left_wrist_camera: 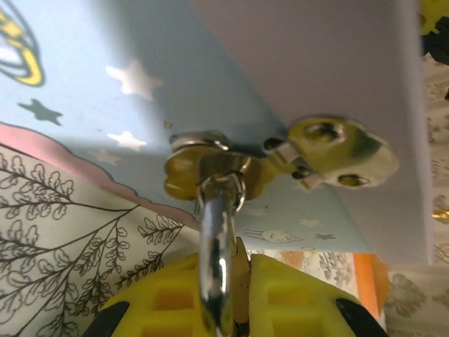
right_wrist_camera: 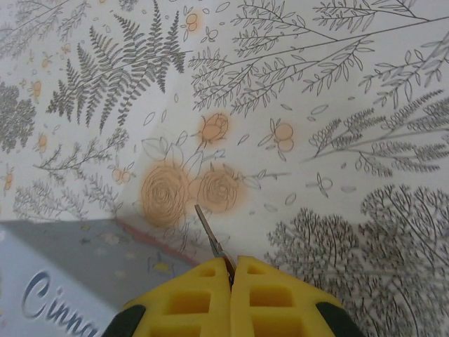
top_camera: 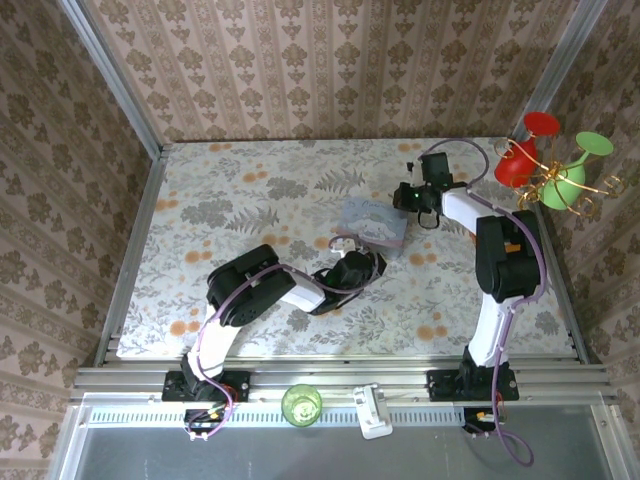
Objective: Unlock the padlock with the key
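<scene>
With our left jaws pinching the padlock at the near clasp of the blue tin and our right jaws pinching the key beside its far right corner, we should steady the lock and align the key slowly.

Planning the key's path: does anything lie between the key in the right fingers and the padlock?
Yes, likely. From above, the pale blue tin lies between them: the right gripper holds the key off the tin's far right edge, while the padlock, gripped by the left gripper, sits at its near side.
</scene>
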Controlling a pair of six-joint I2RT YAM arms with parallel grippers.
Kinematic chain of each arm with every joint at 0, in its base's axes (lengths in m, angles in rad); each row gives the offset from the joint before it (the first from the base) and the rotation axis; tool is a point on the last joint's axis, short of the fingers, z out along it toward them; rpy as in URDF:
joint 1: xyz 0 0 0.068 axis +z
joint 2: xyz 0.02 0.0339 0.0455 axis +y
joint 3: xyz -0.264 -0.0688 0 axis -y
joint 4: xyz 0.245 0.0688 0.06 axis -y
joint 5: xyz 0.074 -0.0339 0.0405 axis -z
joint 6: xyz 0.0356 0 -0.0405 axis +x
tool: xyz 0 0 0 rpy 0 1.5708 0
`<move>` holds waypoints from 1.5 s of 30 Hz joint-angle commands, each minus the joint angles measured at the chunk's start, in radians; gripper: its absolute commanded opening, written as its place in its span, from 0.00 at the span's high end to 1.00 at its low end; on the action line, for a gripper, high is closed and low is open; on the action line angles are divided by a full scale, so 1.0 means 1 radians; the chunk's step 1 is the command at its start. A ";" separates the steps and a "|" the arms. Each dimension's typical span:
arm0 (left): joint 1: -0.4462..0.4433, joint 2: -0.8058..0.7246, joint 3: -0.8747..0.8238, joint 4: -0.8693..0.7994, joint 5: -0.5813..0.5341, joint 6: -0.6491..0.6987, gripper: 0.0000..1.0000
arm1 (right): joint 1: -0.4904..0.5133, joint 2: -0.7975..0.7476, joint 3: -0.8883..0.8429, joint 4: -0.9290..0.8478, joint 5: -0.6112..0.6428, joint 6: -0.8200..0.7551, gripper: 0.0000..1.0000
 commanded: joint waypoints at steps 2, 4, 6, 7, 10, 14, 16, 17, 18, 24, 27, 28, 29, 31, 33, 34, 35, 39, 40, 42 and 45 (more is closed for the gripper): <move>0.005 0.055 -0.091 0.013 0.167 0.011 1.00 | -0.008 -0.105 -0.027 -0.083 -0.006 -0.045 1.00; 0.006 0.063 -0.107 0.044 0.171 -0.011 1.00 | -0.012 -0.132 -0.019 -0.113 -0.005 -0.061 1.00; 0.008 0.077 -0.136 0.137 0.173 -0.021 1.00 | -0.010 -0.178 -0.030 -0.133 -0.004 -0.070 1.00; 0.012 0.083 -0.140 0.159 0.185 -0.031 1.00 | -0.008 -0.203 -0.044 -0.135 -0.009 -0.069 1.00; 0.025 0.096 -0.156 0.237 0.222 -0.046 1.00 | -0.006 -0.303 -0.134 -0.137 -0.057 -0.046 1.00; 0.036 0.078 -0.172 0.256 0.249 -0.038 1.00 | -0.005 -0.464 -0.326 -0.109 -0.141 0.007 1.00; 0.042 0.058 -0.183 0.233 0.250 -0.035 1.00 | -0.005 -0.543 -0.430 -0.076 -0.192 0.046 1.00; 0.049 0.049 -0.184 0.227 0.261 -0.033 1.00 | -0.006 -0.580 -0.481 -0.062 -0.247 0.069 1.00; 0.055 0.043 -0.186 0.229 0.266 -0.038 1.00 | -0.001 -0.610 -0.527 -0.052 -0.279 0.090 1.00; 0.088 0.024 -0.192 0.255 0.303 -0.031 1.00 | 0.055 -0.797 -0.747 -0.040 -0.320 0.152 1.00; 0.093 -0.002 -0.198 0.251 0.314 -0.011 1.00 | 0.056 -0.833 -0.828 0.043 -0.416 0.214 1.00; 0.093 -0.010 -0.201 0.251 0.318 -0.006 1.00 | 0.055 -0.837 -0.856 0.091 -0.433 0.241 1.00; 0.099 -0.013 -0.202 0.256 0.326 -0.002 1.00 | 0.056 -0.831 -0.883 0.138 -0.446 0.264 1.00; 0.105 -0.003 -0.205 0.294 0.338 -0.018 1.00 | 0.057 -0.782 -0.922 0.234 -0.480 0.299 1.00; 0.112 0.021 -0.210 0.361 0.342 -0.052 1.00 | 0.059 -0.719 -0.950 0.344 -0.503 0.338 1.00; 0.113 0.029 -0.212 0.381 0.343 -0.064 1.00 | 0.059 -0.695 -0.959 0.382 -0.505 0.346 1.00; 0.113 0.032 -0.210 0.386 0.346 -0.063 1.00 | 0.059 -0.657 -0.961 0.414 -0.506 0.345 1.00; 0.109 0.010 -0.216 0.371 0.337 -0.042 1.00 | 0.054 -0.543 -0.978 0.567 -0.538 0.393 1.00; 0.111 0.008 -0.216 0.373 0.340 -0.041 1.00 | 0.052 -0.531 -0.990 0.610 -0.536 0.413 1.00; 0.111 0.002 -0.218 0.374 0.339 -0.039 1.00 | 0.051 -0.472 -0.987 0.605 -0.501 0.401 1.00; 0.113 0.006 -0.225 0.386 0.338 -0.046 1.00 | 0.043 -0.408 -0.999 0.716 -0.522 0.453 1.00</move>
